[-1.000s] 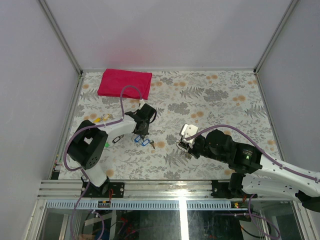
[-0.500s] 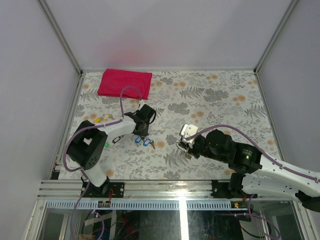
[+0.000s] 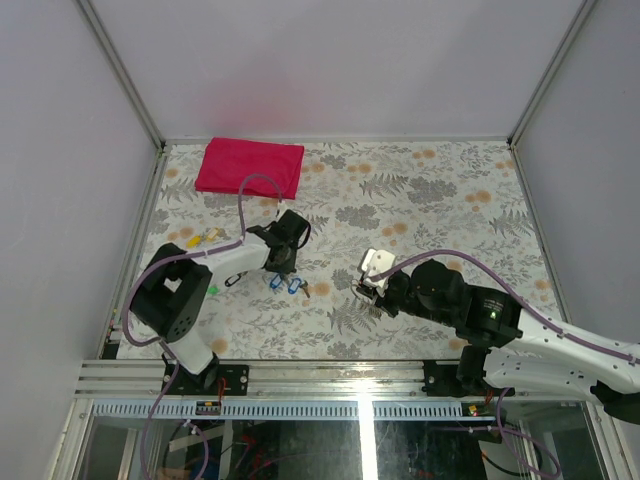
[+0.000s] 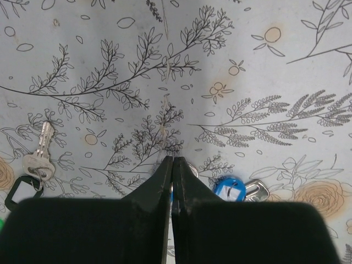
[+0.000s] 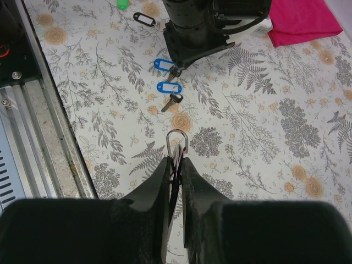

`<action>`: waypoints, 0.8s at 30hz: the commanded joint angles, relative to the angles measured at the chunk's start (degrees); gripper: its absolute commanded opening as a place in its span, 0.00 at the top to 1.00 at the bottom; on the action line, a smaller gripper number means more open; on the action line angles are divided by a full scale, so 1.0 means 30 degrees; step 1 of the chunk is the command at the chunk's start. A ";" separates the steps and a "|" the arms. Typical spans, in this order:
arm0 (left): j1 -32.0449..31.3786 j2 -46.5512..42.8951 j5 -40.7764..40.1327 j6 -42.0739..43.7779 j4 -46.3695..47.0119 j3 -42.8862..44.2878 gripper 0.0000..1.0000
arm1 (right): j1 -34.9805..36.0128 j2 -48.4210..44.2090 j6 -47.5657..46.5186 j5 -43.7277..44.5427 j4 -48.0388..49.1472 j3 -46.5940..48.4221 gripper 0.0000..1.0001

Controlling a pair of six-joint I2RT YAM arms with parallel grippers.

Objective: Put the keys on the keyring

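Keys (image 3: 292, 285) are lying flat on the table (image 3: 420, 200), left of centre, and the left pincer (image 4: 172, 160) is sitting right over them with its jaws pressed tight together. Whether it is nipping an edge of the left key (image 5: 162, 64), I cannot tell from here. Right pincer (image 5: 175, 163) is clamping the keyring (image 5: 177, 142), with the silver loop poking out past its fingertips and pointing left, straight at the keys. That line is what matters: the right key (image 5: 169, 87) is lying between the two pincers, its long axis running roughly front to back and its dark blade aiming toward my side of the table. Left arm is much the nearer; the ring is hanging well apart to the right.
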 commanded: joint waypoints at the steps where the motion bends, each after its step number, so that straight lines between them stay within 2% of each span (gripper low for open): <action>1: 0.0121 -0.1463 0.0829 0.0719 0.0454 -0.0295 1.00 | 0.0121 -0.0909 -0.0618 -0.0067 0.2261 -0.0394 1.00; 8: 0.0098 -0.6012 0.3696 0.2818 0.1508 -0.0817 1.00 | 0.0129 -0.1827 -0.3371 -0.0923 0.3887 -0.1252 1.00; 14: 0.0113 -0.9799 0.7649 0.4920 0.1820 -0.0878 1.00 | 0.0121 -0.2113 -0.5114 -0.1665 0.5076 -0.1475 1.00; 24: 0.0067 -1.4224 1.3050 0.7476 0.1042 -0.0171 1.00 | 0.0129 -0.0769 -0.5184 -0.4341 0.4299 0.0192 1.00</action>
